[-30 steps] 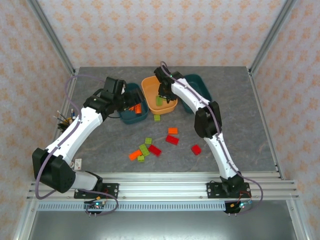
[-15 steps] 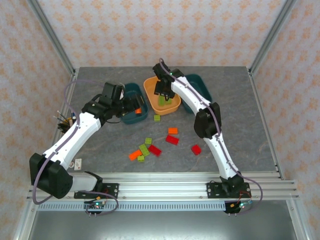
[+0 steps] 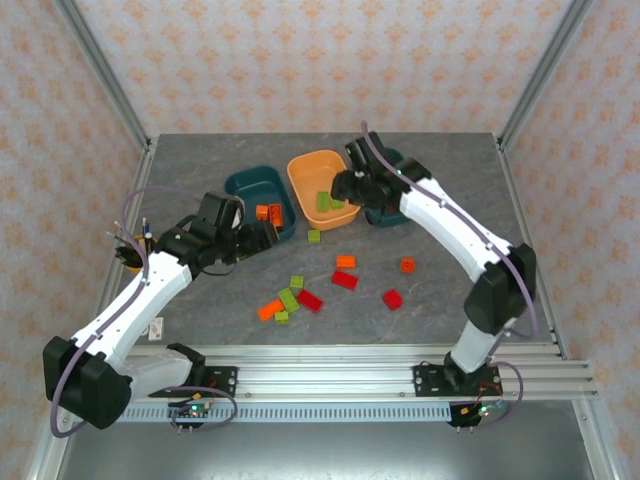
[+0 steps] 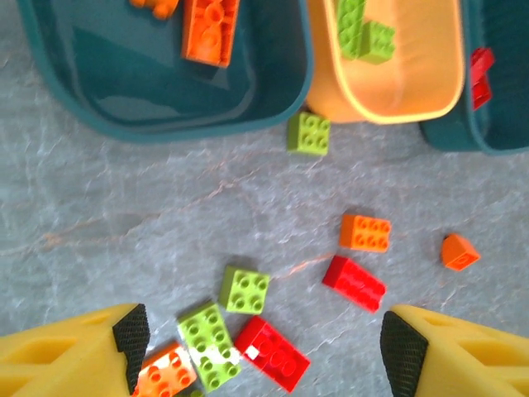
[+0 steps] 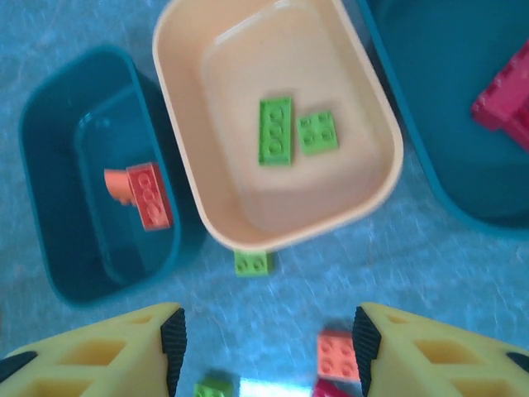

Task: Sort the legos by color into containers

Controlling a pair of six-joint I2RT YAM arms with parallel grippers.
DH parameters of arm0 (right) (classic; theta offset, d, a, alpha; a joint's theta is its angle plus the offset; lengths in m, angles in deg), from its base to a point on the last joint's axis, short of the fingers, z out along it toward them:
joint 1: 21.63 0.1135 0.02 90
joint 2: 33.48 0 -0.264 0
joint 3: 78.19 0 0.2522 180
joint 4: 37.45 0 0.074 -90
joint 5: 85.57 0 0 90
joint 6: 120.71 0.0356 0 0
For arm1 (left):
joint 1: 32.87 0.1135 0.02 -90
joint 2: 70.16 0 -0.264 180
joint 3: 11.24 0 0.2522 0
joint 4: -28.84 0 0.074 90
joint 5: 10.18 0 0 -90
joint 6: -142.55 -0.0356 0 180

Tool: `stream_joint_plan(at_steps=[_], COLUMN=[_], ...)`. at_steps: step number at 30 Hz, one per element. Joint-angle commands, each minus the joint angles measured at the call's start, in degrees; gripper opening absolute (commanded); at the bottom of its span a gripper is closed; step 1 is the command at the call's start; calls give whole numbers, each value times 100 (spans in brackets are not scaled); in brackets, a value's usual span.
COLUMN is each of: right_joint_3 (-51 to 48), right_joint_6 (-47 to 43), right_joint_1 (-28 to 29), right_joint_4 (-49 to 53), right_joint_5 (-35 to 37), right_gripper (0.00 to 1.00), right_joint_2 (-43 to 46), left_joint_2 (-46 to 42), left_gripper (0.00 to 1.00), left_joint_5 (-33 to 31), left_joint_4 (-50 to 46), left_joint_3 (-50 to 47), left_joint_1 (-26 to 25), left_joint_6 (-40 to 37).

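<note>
- Legos (image 3: 290, 297) lie loose on the grey table (image 3: 480, 280), forward of both bases. The left gripper (image 3: 258, 235) is nearer the main cluster than the right gripper (image 3: 343, 186).
- Left wrist: fingers spread, nothing between them. A long lime brick (image 4: 207, 356) lies just inside the left finger, axis diagonal, touching a red brick (image 4: 273, 357), so finger room looks tight.
- Right wrist: fingers spread and empty above the orange tray (image 5: 388, 157). A single lime brick (image 5: 252, 262) lies beside its near rim, bare table around it.
</note>
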Motion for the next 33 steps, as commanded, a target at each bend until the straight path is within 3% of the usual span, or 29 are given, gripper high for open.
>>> stream_joint_plan(at_steps=[1, 9, 14, 18, 21, 28, 33], right_joint_3=[-1018, -3248, -3537, -3622, -3588, -3673, -3684], right_joint_6=[-365, -1068, -938, -816, -769, -726, -735], right_joint_1=[59, 748, 849, 897, 898, 899, 898], right_joint_4=[-922, -2184, -2060, -2136, -2047, -1994, -1969], right_joint_5=[-625, -837, -845, -924, -995, -1060, -1130], right_gripper=[57, 61, 61, 61, 61, 61, 61], right_joint_2=[690, 2202, 2363, 2339, 2260, 2302, 2302], left_joint_2=[-156, -306, -256, -462, -768, -1383, -1008], left_gripper=[75, 69, 65, 67, 71, 71, 75], left_joint_5=[-381, -550, -819, -783, -982, -1342, -1791], left_joint_4=[-691, -630, -1047, -985, -1023, -478, -190], left_joint_3=[-284, -1077, -1355, -1770, -1975, -2469, -2282], left_joint_1=[-137, -765, -1270, -1339, -1338, -1478, -1973], left_joint_6=[295, 1011, 902, 1355, 2343, 5782, 7947])
